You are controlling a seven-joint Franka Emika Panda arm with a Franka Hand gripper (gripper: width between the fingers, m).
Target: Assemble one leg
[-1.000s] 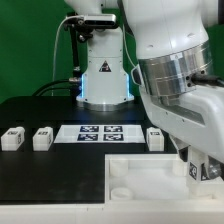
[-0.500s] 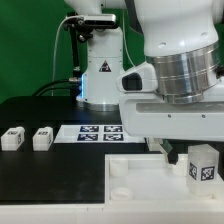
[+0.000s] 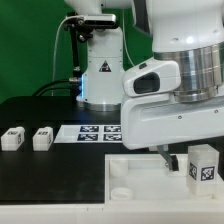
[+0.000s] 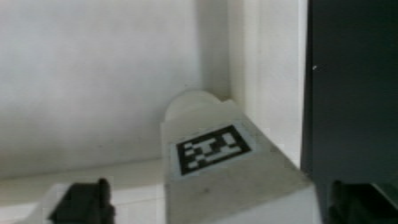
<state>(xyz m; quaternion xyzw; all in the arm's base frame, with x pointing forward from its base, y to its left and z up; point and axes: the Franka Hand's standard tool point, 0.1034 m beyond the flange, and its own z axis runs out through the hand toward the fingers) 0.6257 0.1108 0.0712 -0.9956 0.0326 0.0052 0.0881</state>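
Note:
A leg (image 3: 203,165), a small white block with a black-and-white tag, stands upright on the large white panel (image 3: 140,172) at the exterior view's right. In the wrist view the leg (image 4: 222,150) sits between the two dark fingers of my gripper (image 4: 222,203), with a gap on each side. The gripper is open and not clamped on it. One dark finger (image 3: 171,157) shows just left of the leg in the exterior view. Two more legs (image 3: 13,138) (image 3: 42,138) lie on the black table at the left.
The marker board (image 3: 98,132) lies flat behind the panel. The robot base (image 3: 103,75) stands at the back with cables. The panel has a round corner hole (image 3: 120,190). My arm's large body hides the table's right part.
A second ago the gripper covered the leg at the panel's right. The gripper has turned, and the leg now stands uncovered. Little differs from half a second ago.

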